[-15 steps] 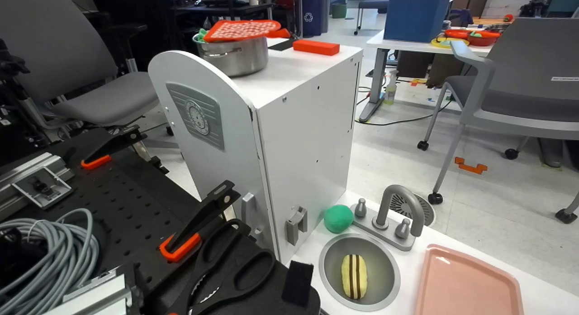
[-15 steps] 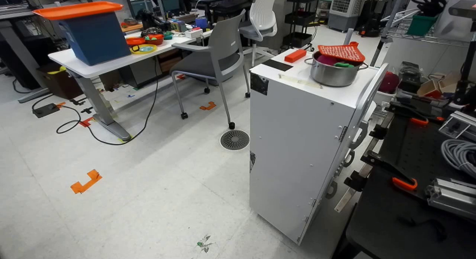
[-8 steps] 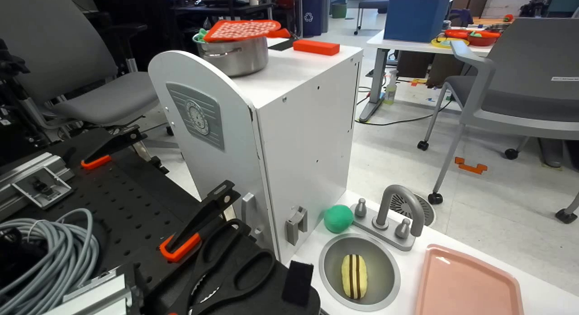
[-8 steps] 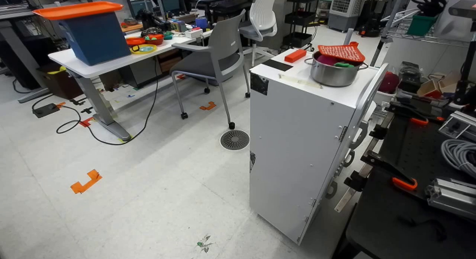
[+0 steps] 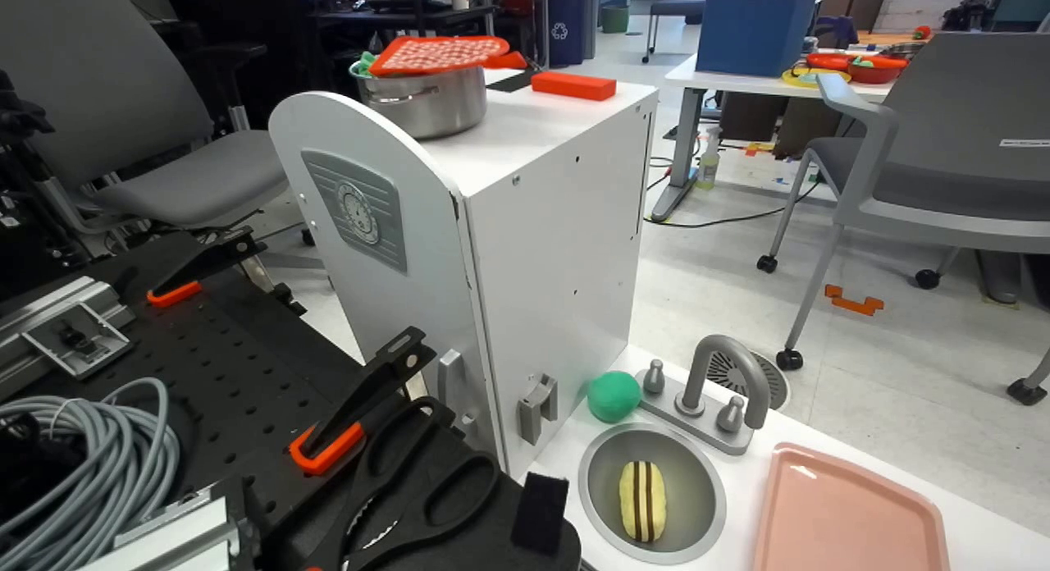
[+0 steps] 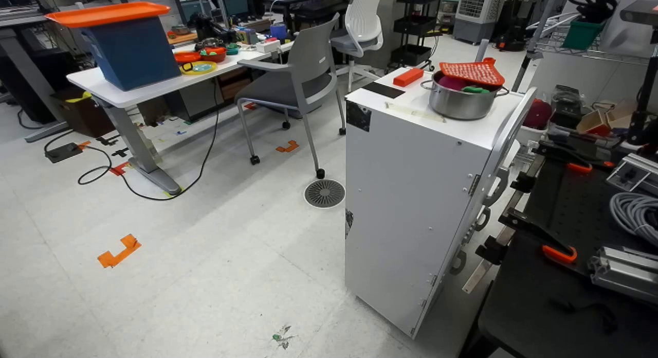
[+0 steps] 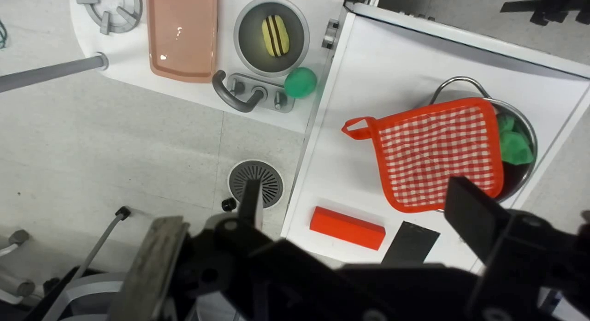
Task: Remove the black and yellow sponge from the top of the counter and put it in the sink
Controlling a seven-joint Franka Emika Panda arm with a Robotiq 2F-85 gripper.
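The sponge lies in the sink as before. The gripper is spread wide. A ball sits by the sink; a pot and block top the counter.

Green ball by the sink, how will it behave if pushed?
The green ball would probably roll, since it looks round. The faucet base and tall counter alongside might stop it. Pushed toward the open sink, it could drop in.

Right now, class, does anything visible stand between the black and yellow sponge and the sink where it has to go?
Nothing visible does: the black and yellow sponge already lies inside the sink. The green ball and faucet sit beside it, neither covering the sponge in the wrist view.
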